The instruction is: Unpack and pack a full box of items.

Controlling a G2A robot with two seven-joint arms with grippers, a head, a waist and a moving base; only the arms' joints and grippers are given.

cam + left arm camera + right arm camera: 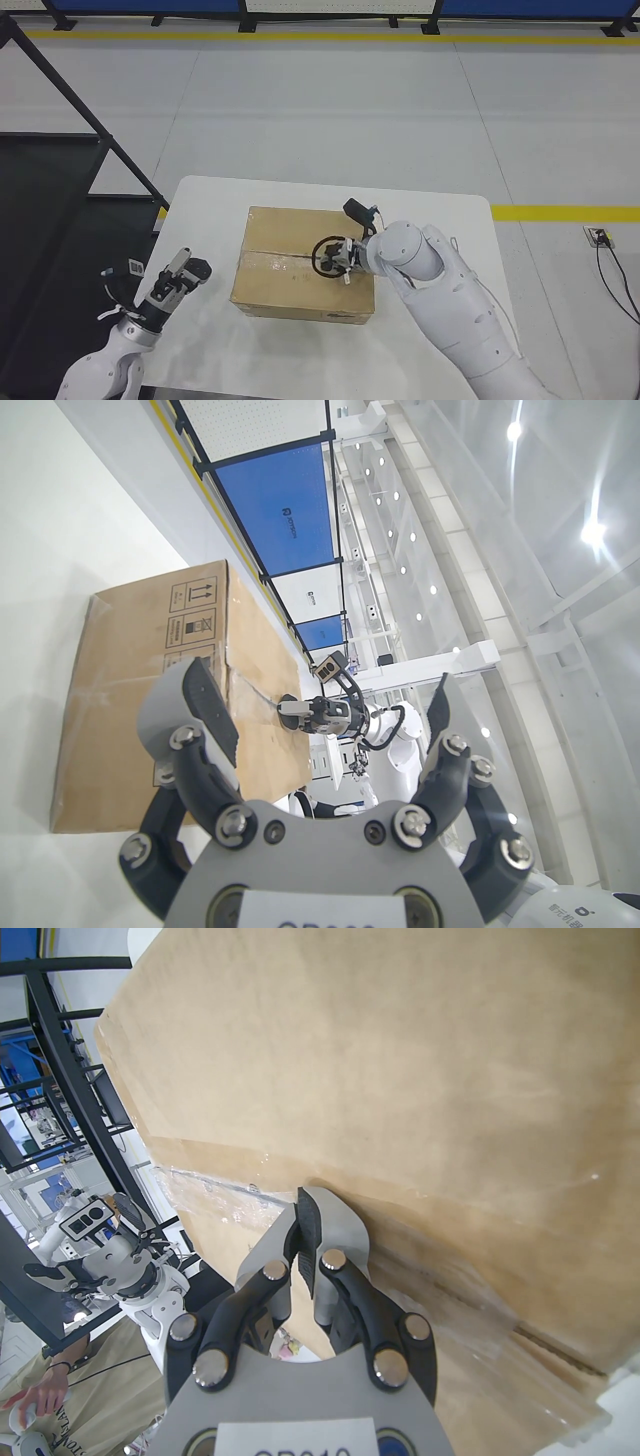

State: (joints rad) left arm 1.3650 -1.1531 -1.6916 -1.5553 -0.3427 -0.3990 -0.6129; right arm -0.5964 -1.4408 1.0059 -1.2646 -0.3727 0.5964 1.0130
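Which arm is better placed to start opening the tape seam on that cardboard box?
Right, probably. The right gripper is shut with its tips at the tape seam on top of the cardboard box; the left gripper is open, beside the box over the table.

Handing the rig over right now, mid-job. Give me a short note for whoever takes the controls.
Left tool: open, holding nothing, beside the box, clear of it.
Right tool: shut, tips at the taped seam on the box top.
Box: closed, flaps down, sitting on the table.
Done: nothing unpacked yet.
Left: open the seam, unpack the items, pack them back.
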